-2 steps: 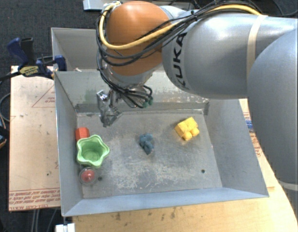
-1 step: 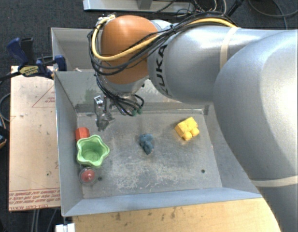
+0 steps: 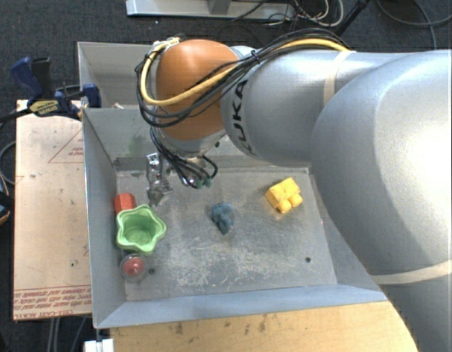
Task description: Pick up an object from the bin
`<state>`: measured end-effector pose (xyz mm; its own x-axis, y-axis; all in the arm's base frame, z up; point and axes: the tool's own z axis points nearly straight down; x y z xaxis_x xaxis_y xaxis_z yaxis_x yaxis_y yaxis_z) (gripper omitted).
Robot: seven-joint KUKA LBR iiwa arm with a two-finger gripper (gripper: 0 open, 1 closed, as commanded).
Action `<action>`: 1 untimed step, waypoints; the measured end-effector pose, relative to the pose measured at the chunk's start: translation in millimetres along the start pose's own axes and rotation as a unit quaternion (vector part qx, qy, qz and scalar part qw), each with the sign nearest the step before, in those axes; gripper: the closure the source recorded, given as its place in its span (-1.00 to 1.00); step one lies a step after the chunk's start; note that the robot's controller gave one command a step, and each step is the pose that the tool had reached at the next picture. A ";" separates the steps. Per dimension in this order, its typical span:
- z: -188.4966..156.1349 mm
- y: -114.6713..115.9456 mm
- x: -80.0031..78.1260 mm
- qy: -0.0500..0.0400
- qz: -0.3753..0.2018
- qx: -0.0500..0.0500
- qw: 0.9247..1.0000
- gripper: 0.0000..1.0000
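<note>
As arm (image 3: pixel 343 123) reaches leftward, end effector (image 3: pixel 158 188) pointing down, beside green cup (image 3: pixel 140 228)

The arm (image 3: pixel 335 116) reaches in, end effector (image 3: pixel 158 185) pointing down.

Metal bin (image 3: pixel 211 273), green cup (image 3: pixel 141 229), orange block (image 3: pixel 124 202), red ball (image 3: pixel 133 268), teal lump (image 3: pixel 223 217), yellow block (image 3: pixel 284 196)

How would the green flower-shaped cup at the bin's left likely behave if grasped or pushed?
The green cup stands upright, mouth up, wide and lobed, so a push probably slides it rather than tips it. It looks like moulded plastic: likely light and fairly stiff. Its wavy wall may slip in a pinch.
</note>
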<state>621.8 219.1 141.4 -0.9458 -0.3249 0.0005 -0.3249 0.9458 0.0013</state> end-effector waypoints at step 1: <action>-24.8 12.9 12.0 -0.002 0.091 0.000 0.996 1.00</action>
<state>606.2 227.4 166.3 -0.9891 -0.1475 -0.0023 -0.1475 0.9891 0.0022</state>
